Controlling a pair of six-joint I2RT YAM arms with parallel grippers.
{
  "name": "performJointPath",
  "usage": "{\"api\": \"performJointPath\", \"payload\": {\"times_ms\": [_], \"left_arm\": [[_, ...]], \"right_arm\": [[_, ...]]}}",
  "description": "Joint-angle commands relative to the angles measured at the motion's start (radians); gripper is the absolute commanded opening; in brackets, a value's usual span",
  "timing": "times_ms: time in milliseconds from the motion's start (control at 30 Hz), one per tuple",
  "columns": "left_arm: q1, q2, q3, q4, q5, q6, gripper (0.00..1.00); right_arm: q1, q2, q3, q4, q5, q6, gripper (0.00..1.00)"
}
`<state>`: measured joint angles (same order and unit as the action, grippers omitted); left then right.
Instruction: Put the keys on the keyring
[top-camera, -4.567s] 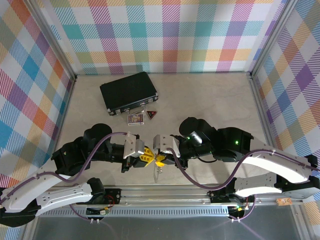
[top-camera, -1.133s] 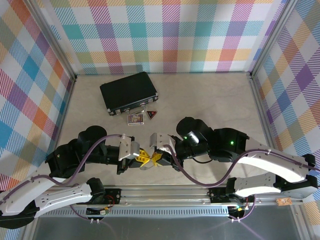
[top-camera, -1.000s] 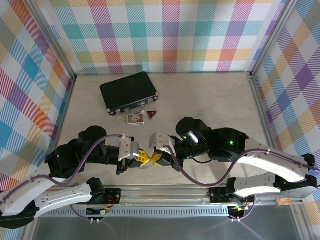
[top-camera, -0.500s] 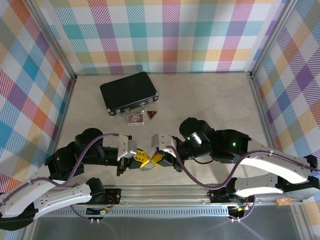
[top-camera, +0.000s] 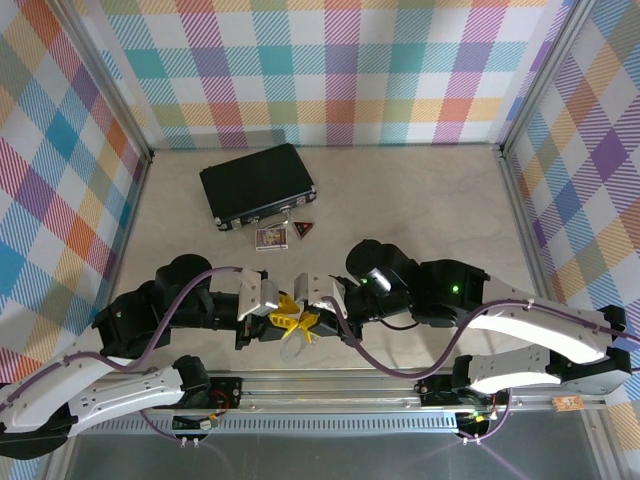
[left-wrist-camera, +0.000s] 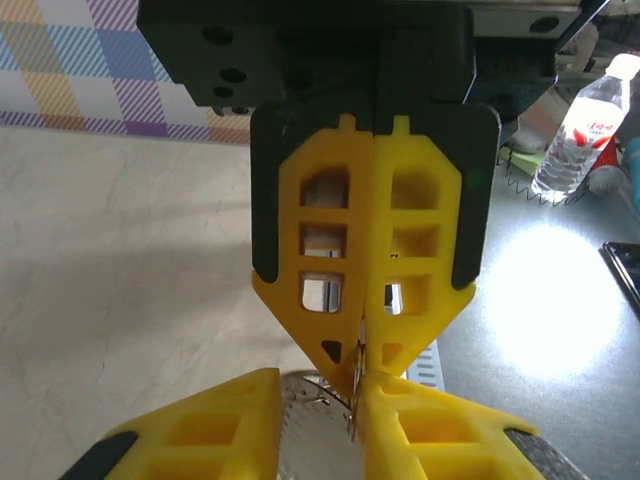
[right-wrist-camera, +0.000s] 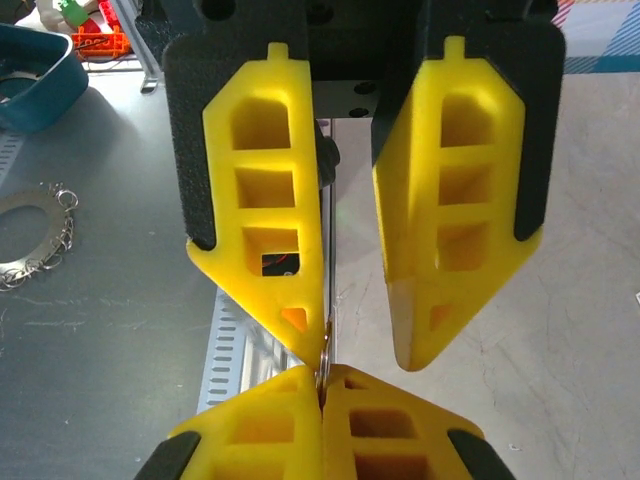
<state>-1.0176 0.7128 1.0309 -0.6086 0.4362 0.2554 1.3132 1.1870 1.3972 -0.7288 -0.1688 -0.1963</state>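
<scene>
At the lower centre of the overhead view, 2 robot arms meet fingertip to fingertip above a beige tabletop (top-camera: 420, 210). The right gripper (left-wrist-camera: 358, 365) is pinched fully together on a thin silver metal strip (left-wrist-camera: 352, 405); whether this is a key blade or the ring cannot be told. The left gripper (right-wrist-camera: 362, 355) stands slightly parted, the strip just beside 1 finger. Just beneath hang the flat grey metal keyring (top-camera: 291, 347) and a yellow-headed silver key (top-camera: 306, 335). A black rectangular case (top-camera: 258, 183) lies at upper left.
</scene>
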Motion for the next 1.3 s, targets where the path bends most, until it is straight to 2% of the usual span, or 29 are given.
{"api": "performJointPath", "payload": {"times_ms": [0,67,200,267,467,567,700,800,933,1200,1267], "left_arm": [[0.005,0.004,0.037,0.035,-0.053,0.018,0.26],[0.005,0.008,0.040,0.029,-0.056,0.022,0.18],[0.005,0.008,0.044,0.015,-0.063,0.032,0.12],[0.005,0.008,0.050,0.008,-0.061,0.037,0.00],[0.005,-0.011,0.040,0.049,-0.042,0.018,0.00],[0.005,-0.037,0.023,0.112,-0.015,-0.009,0.00],[0.005,-0.071,-0.028,0.235,0.025,-0.064,0.00],[0.005,-0.097,-0.096,0.394,0.050,-0.135,0.00],[0.005,-0.112,-0.157,0.516,0.068,-0.189,0.00],[0.004,-0.114,-0.192,0.561,0.086,-0.221,0.00],[0.005,-0.115,-0.196,0.557,0.085,-0.223,0.00]], "right_arm": [[0.019,0.000,0.036,0.027,-0.035,-0.011,0.00],[0.020,0.000,0.037,0.025,-0.034,-0.014,0.00],[0.020,0.004,0.044,0.021,-0.032,-0.017,0.00],[0.021,0.008,0.047,0.020,-0.030,-0.018,0.00],[0.023,-0.003,0.042,0.040,-0.024,-0.023,0.00],[0.024,-0.038,-0.010,0.114,-0.025,-0.007,0.12],[0.028,-0.083,-0.095,0.258,-0.033,0.023,0.19],[0.029,-0.120,-0.163,0.345,-0.020,0.043,0.19],[0.029,-0.169,-0.224,0.421,-0.024,0.067,0.17],[0.029,-0.220,-0.284,0.481,-0.009,0.086,0.11],[0.029,-0.226,-0.297,0.496,-0.006,0.086,0.07]]}}
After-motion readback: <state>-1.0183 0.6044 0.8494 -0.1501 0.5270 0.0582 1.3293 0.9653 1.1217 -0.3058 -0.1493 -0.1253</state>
